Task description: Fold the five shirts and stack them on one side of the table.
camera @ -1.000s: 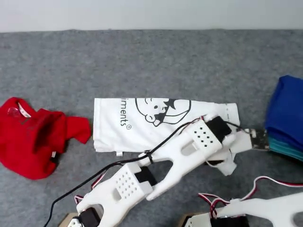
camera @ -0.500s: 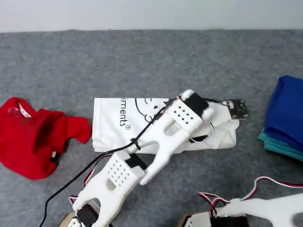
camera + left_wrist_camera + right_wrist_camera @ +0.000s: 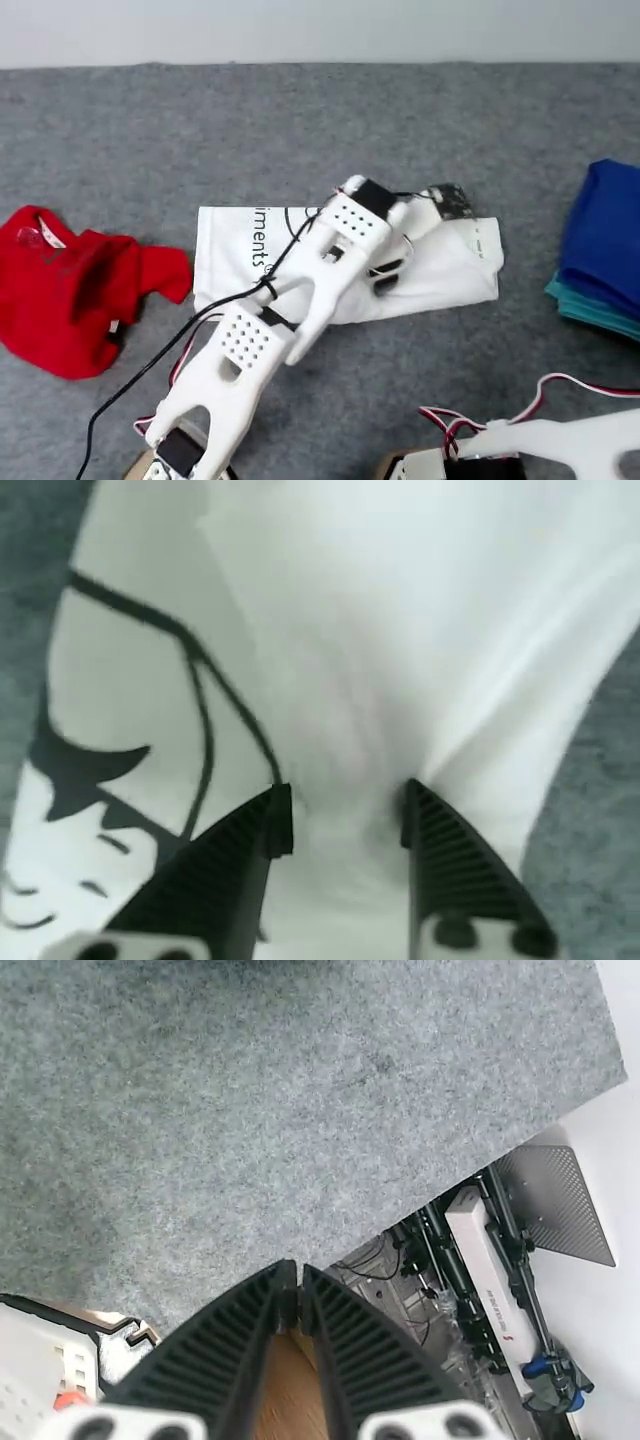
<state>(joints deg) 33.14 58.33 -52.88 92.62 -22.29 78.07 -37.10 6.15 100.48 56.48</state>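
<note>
A white shirt (image 3: 250, 265) with a black cartoon print lies flat in the middle of the grey mat. My left gripper (image 3: 388, 274) is over its right half, shut on a bunched fold of the white shirt (image 3: 340, 680), which shows between the black fingers (image 3: 262, 825). A crumpled red shirt (image 3: 70, 285) lies at the far left. Folded shirts are stacked at the right edge, a blue one (image 3: 605, 235) above a teal one (image 3: 590, 305). My right gripper (image 3: 298, 1282) is shut on nothing, above the mat's edge; its arm (image 3: 545, 448) rests at the near right.
The grey mat (image 3: 300, 130) covers the table, with free room along the far side and in front of the white shirt. Past the mat's edge, the right wrist view shows a power strip (image 3: 490, 1265) and cables below the table.
My left gripper has moved from the white shirt's near right corner up and to the left, dragging the cloth over the shirt. The right arm has kept still.
</note>
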